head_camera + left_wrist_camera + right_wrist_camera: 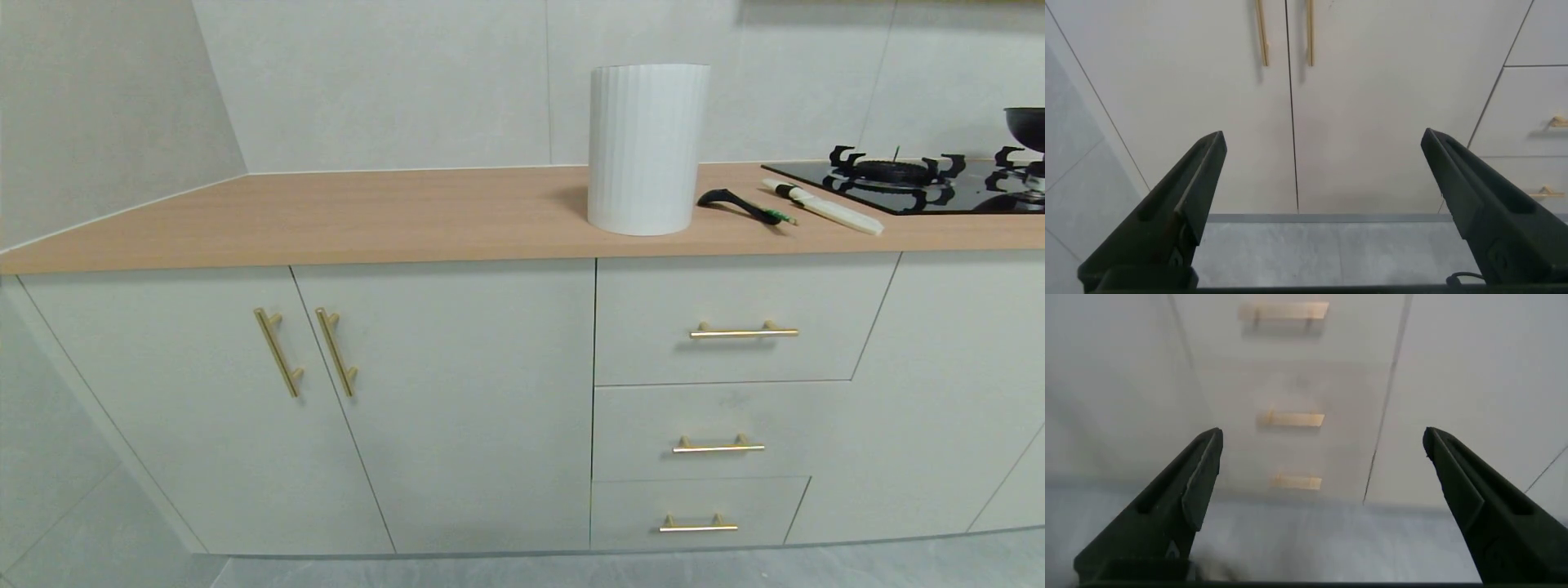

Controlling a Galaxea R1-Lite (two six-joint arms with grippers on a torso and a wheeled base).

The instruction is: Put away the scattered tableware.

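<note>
On the wooden countertop (367, 216) stands a tall white ribbed holder (647, 149). Just to its right lie a black-handled utensil (744, 205) and a long white utensil with a dark band (823, 207). My left gripper (1323, 151) hangs low in front of the double cabinet doors (1290, 98), its fingers (1184, 208) spread wide with nothing between them. My right gripper (1323, 449) is open too, down low facing the stack of drawers (1290, 416), far below the utensils.
A black gas hob (914, 184) with pan supports fills the counter's right end, a dark pan (1027, 126) at its edge. Below are two doors with gold handles (306, 351) and three drawers (718, 384). Grey tiled floor (1323, 253) lies under both grippers.
</note>
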